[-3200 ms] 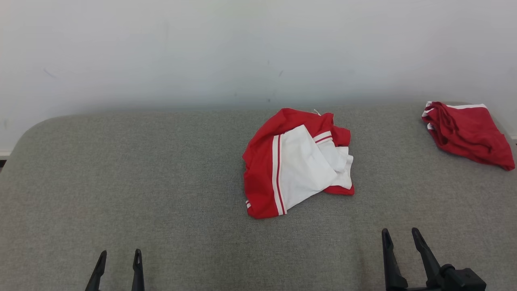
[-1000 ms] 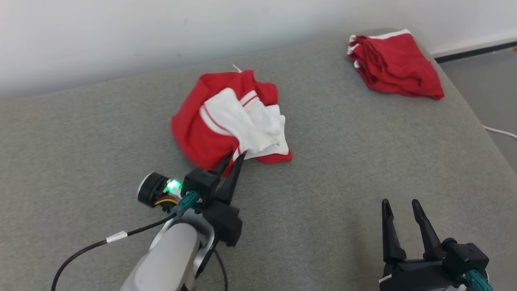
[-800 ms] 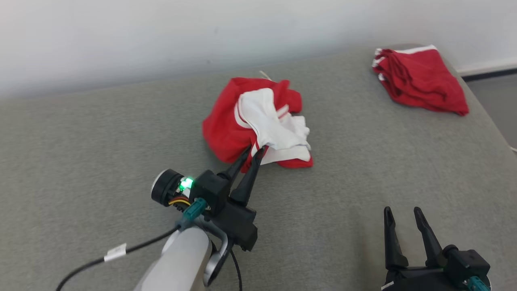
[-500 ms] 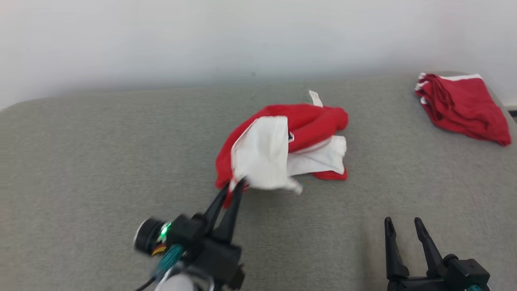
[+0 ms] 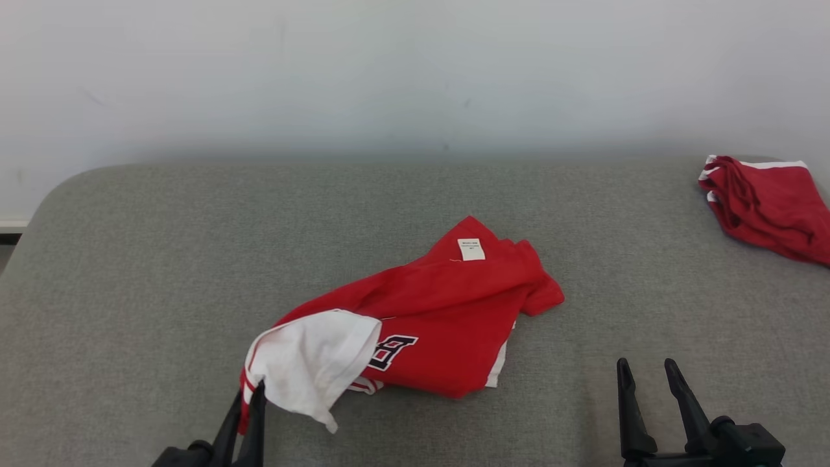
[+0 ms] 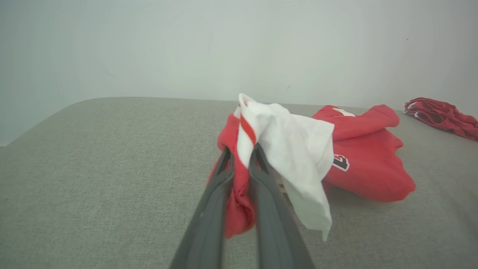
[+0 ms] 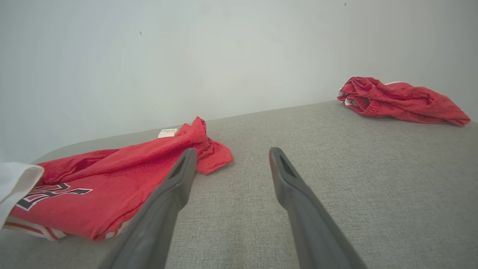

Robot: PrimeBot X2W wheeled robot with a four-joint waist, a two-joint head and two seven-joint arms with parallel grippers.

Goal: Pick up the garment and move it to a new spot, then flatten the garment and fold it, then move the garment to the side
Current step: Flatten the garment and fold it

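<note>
A: Where does the red garment (image 5: 447, 311) lie?

B: Near the middle of the grey fabric-covered desk (image 5: 130, 272). It is crumpled and stretched on a slant, from a white label (image 5: 471, 249) at its far end to a white panel (image 5: 311, 363) at its near left end. Black lettering (image 5: 391, 350) shows on the red cloth just beside that panel.

A: And the left gripper (image 5: 249, 397)?

B: It sits at the lower left of the head view, its jaws drawn narrow and pinching the garment's near left edge. The left wrist view shows red cloth with a red-and-white stripe squeezed between the two fingers (image 6: 209, 209), and the white panel drapes over the right-hand one. That corner looks raised a little, while the rest of the garment lies on the desk.

A: What of the right gripper (image 5: 646, 364)?

B: It is at the lower right, well apart from the garment. Its jaws are spread wide with nothing between them, over bare grey fabric.

A: Is anything else on the desk?

B: A second red garment (image 5: 771, 207) with white trim lies bunched at the far right corner, well apart from the first. A pale wall (image 5: 389, 78) stands behind the desk.
</note>
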